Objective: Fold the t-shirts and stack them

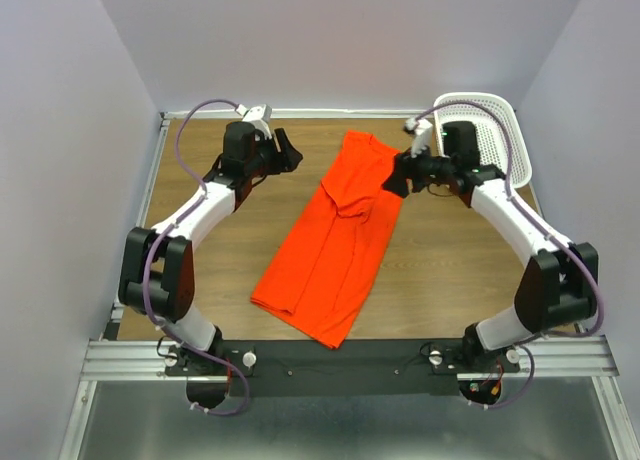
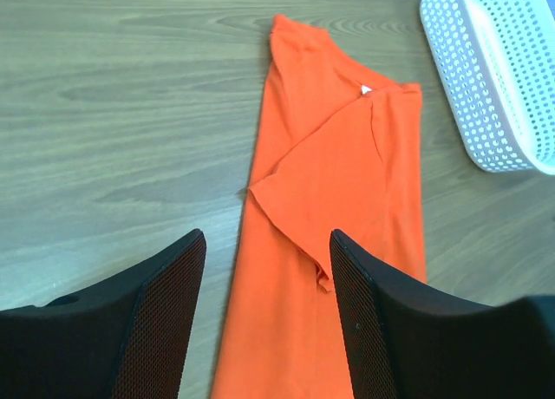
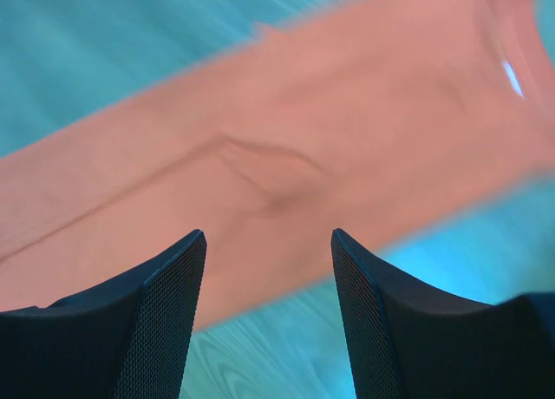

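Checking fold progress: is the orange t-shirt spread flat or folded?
Partly folded: the t-shirt lies as a long narrow strip, a sleeve turned inward over the body.

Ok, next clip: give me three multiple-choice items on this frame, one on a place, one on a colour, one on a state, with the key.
1. Where is the white basket?
A) between the arm bases
B) at the far right corner of the table
C) at the near left corner

2. What colour is the t-shirt?
A) white
B) blue
C) orange

3. How are the left claw and right claw?
A) both open and empty
B) left shut on cloth
C) right shut on the basket rim

Key: 1 B, the top view shows it at the far right; 2 C, bright orange in the top and left wrist views; 3 A, each wrist view shows spread fingers holding nothing.
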`<state>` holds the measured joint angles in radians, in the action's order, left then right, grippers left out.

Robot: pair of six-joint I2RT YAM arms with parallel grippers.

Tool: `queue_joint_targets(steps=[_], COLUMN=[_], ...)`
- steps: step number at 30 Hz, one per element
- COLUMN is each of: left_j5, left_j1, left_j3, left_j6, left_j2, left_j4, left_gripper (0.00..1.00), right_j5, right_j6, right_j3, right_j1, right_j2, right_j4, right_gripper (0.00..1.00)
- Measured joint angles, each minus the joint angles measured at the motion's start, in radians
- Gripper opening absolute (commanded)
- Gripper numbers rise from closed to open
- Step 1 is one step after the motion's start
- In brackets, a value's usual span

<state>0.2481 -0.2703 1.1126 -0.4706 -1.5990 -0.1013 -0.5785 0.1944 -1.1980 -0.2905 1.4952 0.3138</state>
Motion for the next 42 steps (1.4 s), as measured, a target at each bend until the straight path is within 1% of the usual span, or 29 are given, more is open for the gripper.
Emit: queue_joint_targets(steps=[3, 4, 7, 9, 11, 13, 16, 20, 22, 27, 30, 31, 34, 36, 40, 42], left_j5=[0.051, 0.076, 0.136, 0.165, 0.186, 0.212, 0.243, 0.259, 0.260, 0.264, 0.276, 0.280, 0.279, 0.260, 0.222, 0.212], left_j1=[0.000, -0.002, -0.013, -0.020, -0.022, -0.026, -0.034, -0.055, -0.067, -0.087, -0.090, -0.090, -0.090, -0.089, -0.087, -0.086], left_j3=[0.094, 0.155, 0.366, 0.478, 0.545, 0.603, 0.734, 0.868, 0.921, 0.992, 1.024, 1.033, 1.052, 1.065, 1.058, 1.043], left_j6=[0.042, 0.060, 0.127, 0.159, 0.180, 0.191, 0.199, 0.208, 0.212, 0.218, 0.220, 0.222, 0.220, 0.217, 0.204, 0.196], left_j2=[-0.077, -0.139, -0.351, -0.477, -0.562, -0.625, -0.734, -0.829, -0.863, -0.917, -0.946, -0.952, -0.962, -0.967, -0.962, -0.954], left_j4=[0.026, 0.035, 0.089, 0.128, 0.161, 0.196, 0.241, 0.299, 0.330, 0.388, 0.400, 0.407, 0.425, 0.444, 0.436, 0.422], left_gripper=[0.66, 0.66, 0.65, 0.65, 0.65, 0.65, 0.65, 0.64, 0.62, 0.54, 0.41, 0.41, 0.35, 0.35, 0.42, 0.44], right_j5=[-0.016, -0.021, -0.064, -0.100, -0.134, -0.171, -0.211, -0.248, -0.264, -0.284, -0.291, -0.292, -0.298, -0.301, -0.306, -0.307], right_j6=[-0.058, -0.074, -0.097, -0.098, -0.097, -0.097, -0.097, -0.097, -0.097, -0.097, -0.097, -0.097, -0.097, -0.097, -0.097, -0.097], right_j3=[0.051, 0.070, 0.101, 0.105, 0.106, 0.106, 0.106, 0.111, 0.113, 0.113, 0.114, 0.114, 0.114, 0.114, 0.115, 0.115], right_j1=[0.157, 0.193, 0.208, 0.200, 0.198, 0.209, 0.235, 0.261, 0.269, 0.274, 0.276, 0.277, 0.279, 0.279, 0.279, 0.279], right_j2=[0.051, 0.062, 0.051, 0.029, 0.006, -0.012, -0.020, -0.019, -0.018, -0.018, -0.016, -0.016, -0.016, -0.016, -0.016, -0.016], right_j4=[0.005, 0.011, 0.032, 0.031, 0.031, 0.029, 0.027, 0.027, 0.027, 0.027, 0.027, 0.027, 0.027, 0.027, 0.027, 0.027], right_gripper=[0.70, 0.71, 0.76, 0.77, 0.77, 0.77, 0.77, 0.77, 0.77, 0.77, 0.77, 0.77, 0.77, 0.77, 0.77, 0.77])
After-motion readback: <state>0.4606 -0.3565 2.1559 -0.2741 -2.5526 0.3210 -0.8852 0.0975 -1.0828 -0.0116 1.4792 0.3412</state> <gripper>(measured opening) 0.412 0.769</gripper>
